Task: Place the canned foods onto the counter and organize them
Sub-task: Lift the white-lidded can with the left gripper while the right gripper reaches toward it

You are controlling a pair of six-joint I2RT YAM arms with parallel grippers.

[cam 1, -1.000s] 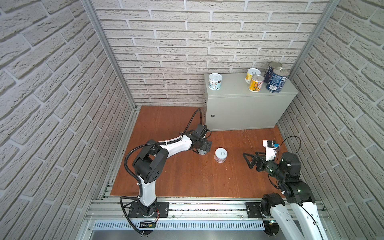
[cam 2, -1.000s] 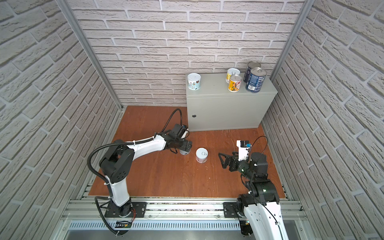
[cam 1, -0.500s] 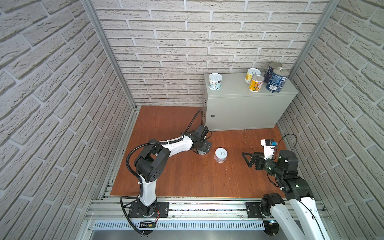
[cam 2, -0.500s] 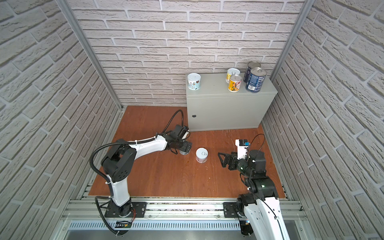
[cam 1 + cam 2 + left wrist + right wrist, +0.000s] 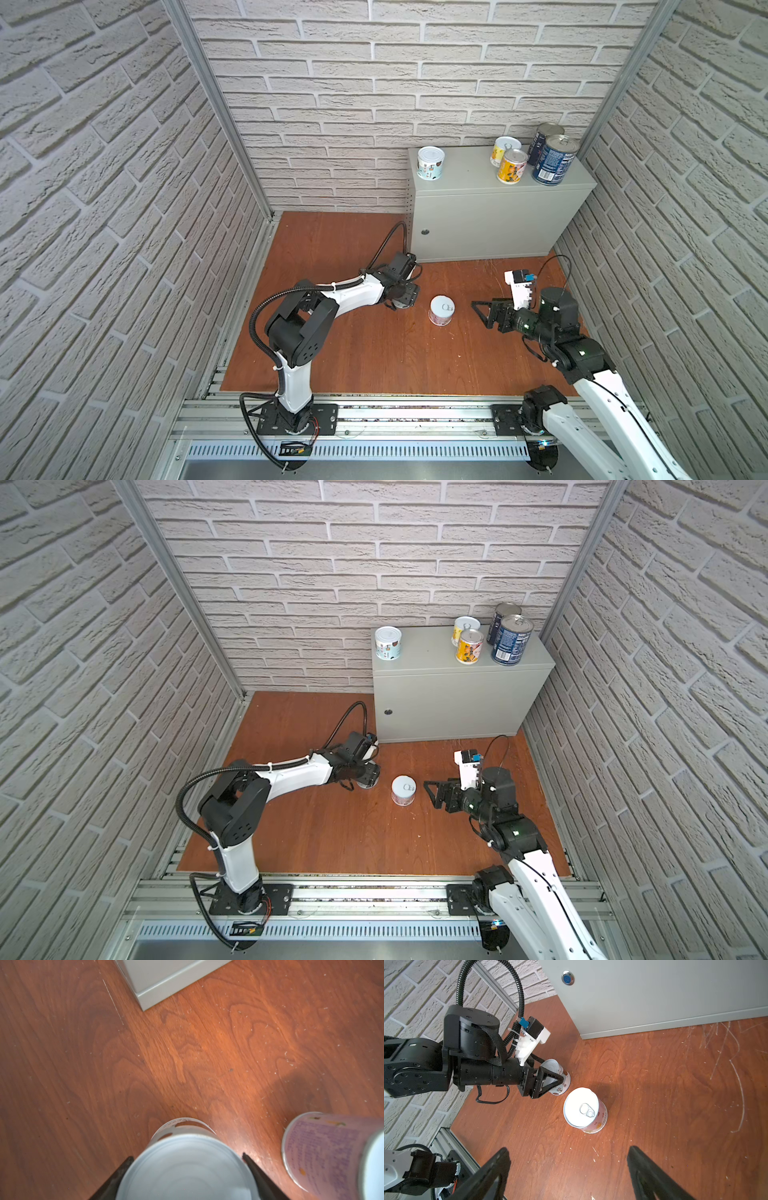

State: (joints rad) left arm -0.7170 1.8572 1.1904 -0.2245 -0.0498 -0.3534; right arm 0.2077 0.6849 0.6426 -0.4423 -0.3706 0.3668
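- My left gripper [image 5: 553, 1071] has its jaws clamped on a white tin [image 5: 187, 1178], upright on the wooden floor [image 5: 353, 353] near a front corner of the table [image 5: 478, 185].
- A pink tin [image 5: 441, 309] stands just beside it, free.
- My right gripper [image 5: 481, 312] faces that tin, jaws apart, not touching.
- Five more tins [image 5: 512, 166] stand on the table: one at its left end, four clustered right.

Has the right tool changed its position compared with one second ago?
Yes. The right tool has come nearer to the pink can, which kept its place on the wooden floor.
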